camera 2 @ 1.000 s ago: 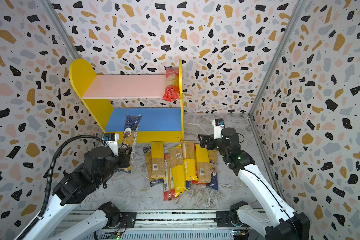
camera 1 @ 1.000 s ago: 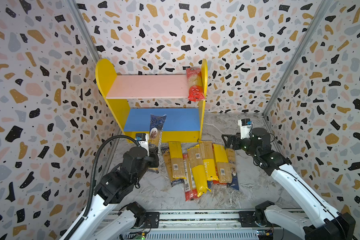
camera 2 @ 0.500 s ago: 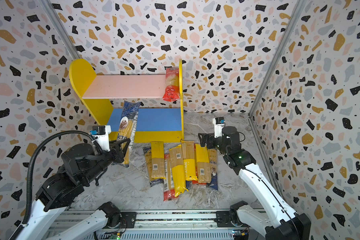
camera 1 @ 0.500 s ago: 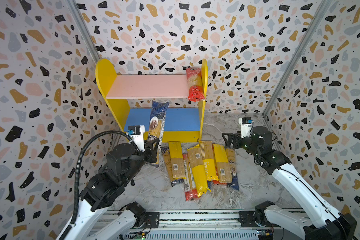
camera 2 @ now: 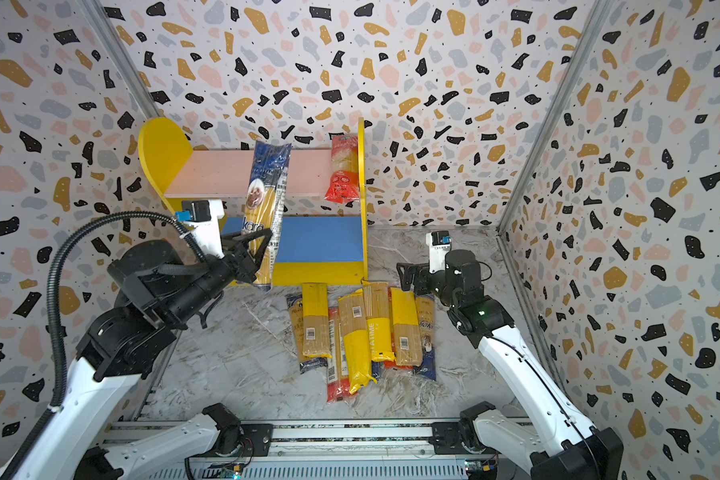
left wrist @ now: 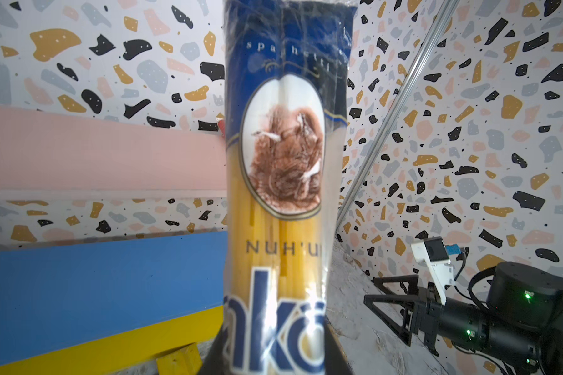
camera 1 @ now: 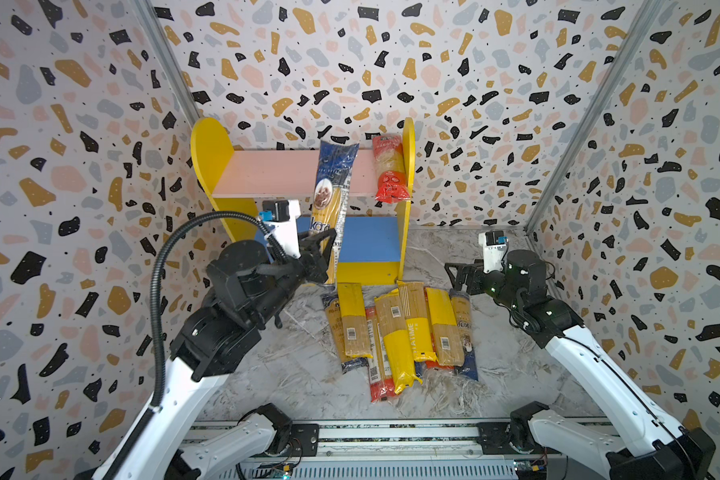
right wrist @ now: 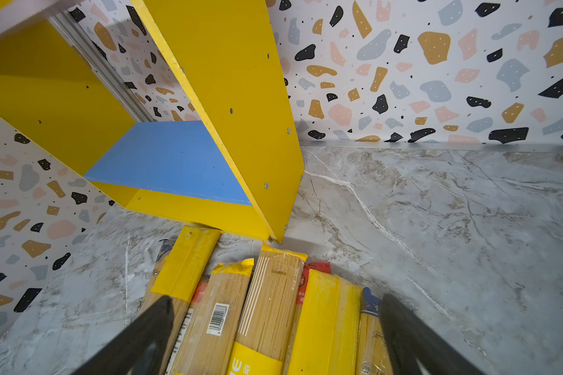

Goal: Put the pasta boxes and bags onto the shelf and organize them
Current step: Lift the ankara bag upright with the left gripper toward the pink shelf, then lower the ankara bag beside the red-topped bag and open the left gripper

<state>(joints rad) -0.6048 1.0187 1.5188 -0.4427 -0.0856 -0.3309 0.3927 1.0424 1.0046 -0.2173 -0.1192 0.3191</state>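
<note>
Terrazzo-print walls; grey marble floor

Left gripper clamps blue spaghetti bag near its lower end; bag roughly upright before shelf. Red bag stands on pink board. Right gripper, jaws seemingly apart, beside floor pile.

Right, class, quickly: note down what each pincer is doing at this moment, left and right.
Left pincer: closed on the blue spaghetti bag, held upright.
Right pincer: open, holding nothing.
</note>
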